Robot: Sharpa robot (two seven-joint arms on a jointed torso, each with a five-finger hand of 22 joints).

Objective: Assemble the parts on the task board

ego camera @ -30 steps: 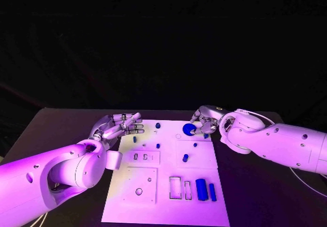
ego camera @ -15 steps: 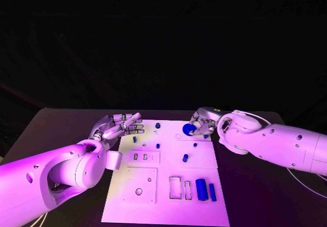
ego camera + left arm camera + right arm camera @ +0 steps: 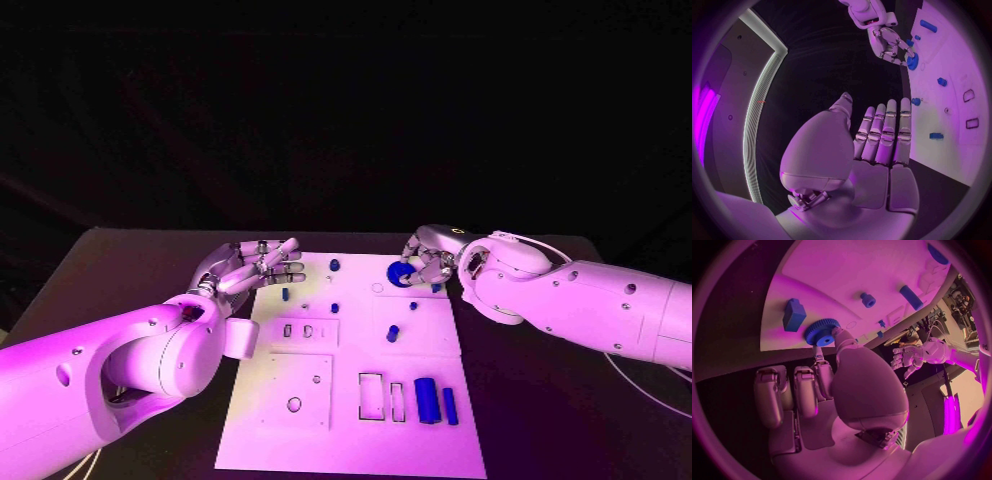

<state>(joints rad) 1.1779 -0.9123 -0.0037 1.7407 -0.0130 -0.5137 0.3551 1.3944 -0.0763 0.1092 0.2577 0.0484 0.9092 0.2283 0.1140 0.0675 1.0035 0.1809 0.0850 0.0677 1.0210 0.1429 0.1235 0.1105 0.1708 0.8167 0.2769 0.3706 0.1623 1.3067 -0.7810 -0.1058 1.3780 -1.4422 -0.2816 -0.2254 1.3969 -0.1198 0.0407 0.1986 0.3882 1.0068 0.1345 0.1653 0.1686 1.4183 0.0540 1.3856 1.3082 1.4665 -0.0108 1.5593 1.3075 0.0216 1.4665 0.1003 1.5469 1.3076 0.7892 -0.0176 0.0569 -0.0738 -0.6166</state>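
The white task board [image 3: 353,400] lies in the middle of the black table. My right hand [image 3: 430,262] pinches a round blue gear [image 3: 401,274] just above the board's far right corner; the right wrist view has the gear [image 3: 822,332] at my fingertips [image 3: 837,333] over the board [image 3: 879,270]. My left hand [image 3: 254,267] hovers at the board's far left edge, fingers straight and together, holding nothing; in the left wrist view my left hand [image 3: 879,140] lies flat beside the board [image 3: 954,65]. Several small blue parts [image 3: 391,334] stand on the board.
Two long blue bars [image 3: 426,399] lie near the board's front right beside rectangular slots [image 3: 371,396]. A blue block [image 3: 794,314] sits next to the gear near the board's edge. Bare black table [image 3: 130,270] surrounds the board.
My right hand with the gear has stayed almost in place at the board's far right corner. My left hand has stayed put.
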